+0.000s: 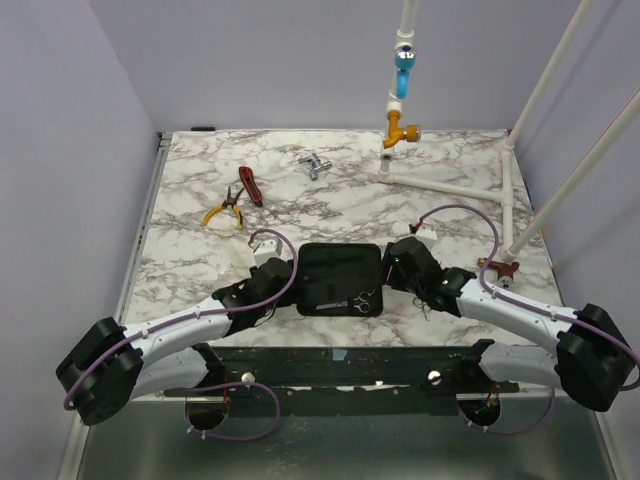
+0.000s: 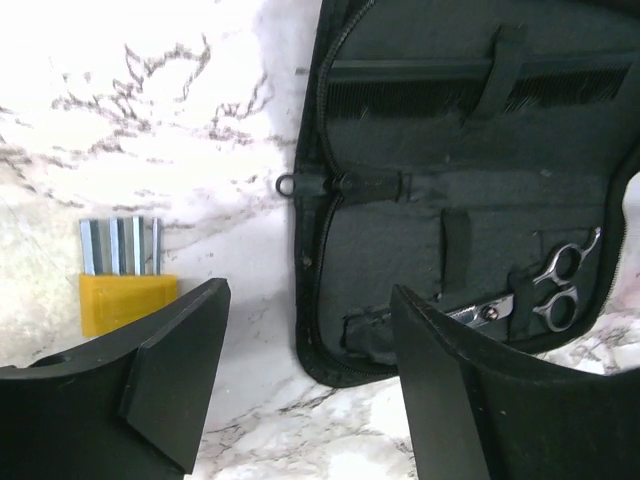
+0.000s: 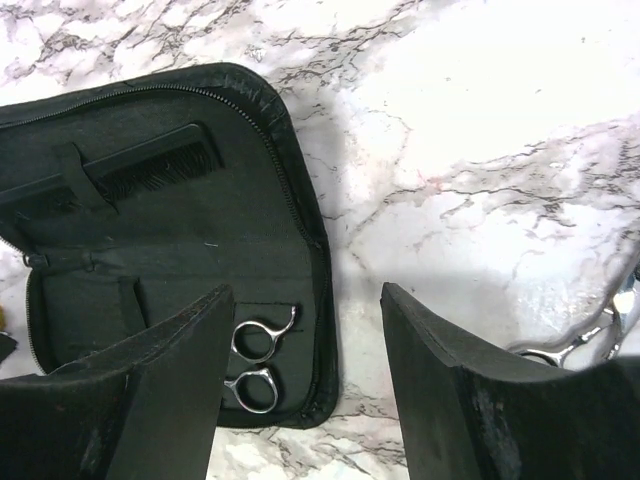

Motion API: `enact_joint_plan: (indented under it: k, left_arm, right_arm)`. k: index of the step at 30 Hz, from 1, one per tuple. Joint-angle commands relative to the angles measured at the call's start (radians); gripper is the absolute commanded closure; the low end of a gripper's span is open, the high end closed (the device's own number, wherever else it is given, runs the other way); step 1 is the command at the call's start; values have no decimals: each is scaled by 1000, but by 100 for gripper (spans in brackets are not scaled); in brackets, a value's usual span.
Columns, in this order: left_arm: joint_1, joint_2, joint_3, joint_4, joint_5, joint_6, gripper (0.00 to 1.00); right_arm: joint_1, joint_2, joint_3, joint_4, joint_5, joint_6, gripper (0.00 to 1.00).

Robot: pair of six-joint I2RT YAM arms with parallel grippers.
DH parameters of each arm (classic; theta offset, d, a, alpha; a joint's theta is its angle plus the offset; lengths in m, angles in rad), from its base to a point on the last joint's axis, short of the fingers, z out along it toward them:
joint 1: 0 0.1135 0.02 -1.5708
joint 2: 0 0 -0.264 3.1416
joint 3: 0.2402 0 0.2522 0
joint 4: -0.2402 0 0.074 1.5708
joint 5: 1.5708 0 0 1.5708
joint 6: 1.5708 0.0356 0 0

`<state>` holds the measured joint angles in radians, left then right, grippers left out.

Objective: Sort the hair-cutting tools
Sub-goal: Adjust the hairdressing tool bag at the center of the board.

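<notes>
The left gripper stands with its jaws wide apart and nothing between them. In the gap shows only the near corner of an open black case and the marble table. Just past the tip of its right-hand finger, a pair of silver scissors lies inside the case, with the loops in the open and the blades running in behind that finger. Farther out from the jaws, along the far side of the case, a black comb sits tucked under a strap. Out to the left of the left-hand finger, a yellow holder with a row of grey metal strips lies on the marble, apart from the case.

The right gripper is also spread wide and holds nothing; its gap frames the zippered edge of the case and bare marble. The scissors' loops sit right against the inner side of its left-hand finger. The comb lies farther out on that same side, under its strap. Behind the right-hand finger, outside the case, silver finger loops peek out on the table. They may be a second pair of scissors, but most of it is hidden.
</notes>
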<state>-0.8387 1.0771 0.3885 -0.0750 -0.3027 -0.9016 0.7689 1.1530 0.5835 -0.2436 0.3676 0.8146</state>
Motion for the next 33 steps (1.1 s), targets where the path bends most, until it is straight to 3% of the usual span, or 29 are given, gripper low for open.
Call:
enact_joint_plan:
  k: [1,9,16,23,30,33]
  left_arm:
    - [34,22,92,-14,-18,57,29]
    - [62,205,134,60,107,98,35]
    - [60,229,64,133,191,69,42]
    - [35,212,17,225,253,34,54]
    - [-20,177,21,223,244,58,53]
    - [-26,127,31,126,179,62,46]
  right_arm:
    - [-5,58,-9,101,-45,-37,37]
    - [-15,231,40,134,-62,-76,39]
    - [-40,354,103,190,-119,-104,40]
    - [-40,539,304,204,-202,-171,41]
    - [-41,691,513,159,-207,-244,39]
    - [-41,671,538,114,-150,-242,35]
